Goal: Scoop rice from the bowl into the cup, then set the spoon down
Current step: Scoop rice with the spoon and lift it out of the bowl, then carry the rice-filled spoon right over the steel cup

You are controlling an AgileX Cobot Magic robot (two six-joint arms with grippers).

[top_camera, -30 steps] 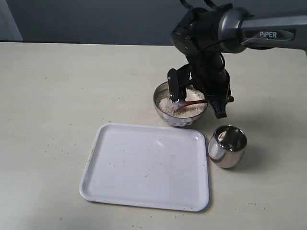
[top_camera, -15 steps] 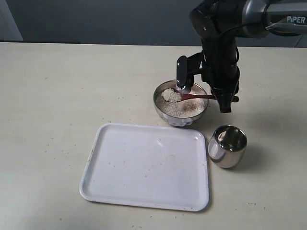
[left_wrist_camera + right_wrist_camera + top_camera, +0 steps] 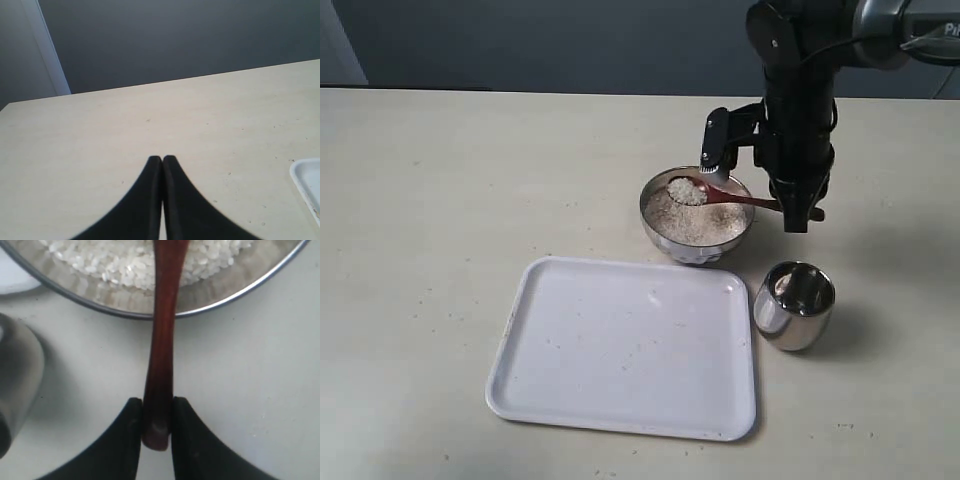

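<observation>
Jaws of the right gripper are pinched on the tail end of the spoon, one black finger on each side of the reddish-brown handle, with the very tip of the handle sticking out just past them. From the right wrist view the handle runs straight away from the fingers, across a strip of bare table and over the steel rim of the bowl.

Seen from across the room, the spoon lies roughly level above the bowl. Its oval scoop carries a small white mound of rice and hangs over the side of the bowl away from the gripper, clear of the heap below. More grains fill the bowl well up its sides.

Near the bowl and apart from it, the cup stands upright on the table, below the gripper in the exterior view. A pale patch shows inside its mouth; it may be grains or only a reflection, I cannot tell.

A white tray lies flat in front of the bowl, its right edge just beside the cup.

Over on the other side, the left gripper has its two dark fingertips pressed together with nothing between them, above bare tabletop, a corner of the tray at the edge of its view.
</observation>
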